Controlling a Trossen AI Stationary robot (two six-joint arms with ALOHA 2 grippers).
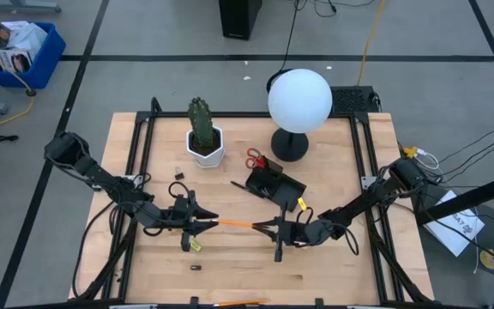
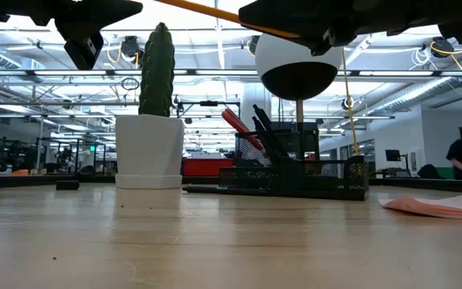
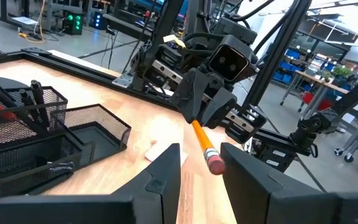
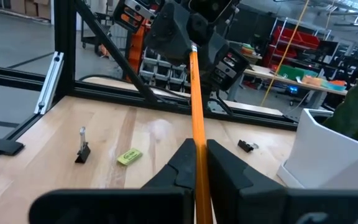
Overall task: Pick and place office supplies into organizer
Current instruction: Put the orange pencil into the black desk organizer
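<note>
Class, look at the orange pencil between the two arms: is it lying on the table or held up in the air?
Held in the air. The right gripper is shut on the orange pencil; in the low view it crosses high above the table.

Facing each other above the table (image 1: 316,266) front: left gripper (image 1: 202,225) seemingly parted, right gripper (image 1: 268,228) clamped shut.

Looks like a robotics lab/workshop: open hall w/ ceiling strip lights (image 2: 215,72), blue parts bins (image 3: 291,65), metal racks (image 4: 160,62) behind.
</note>
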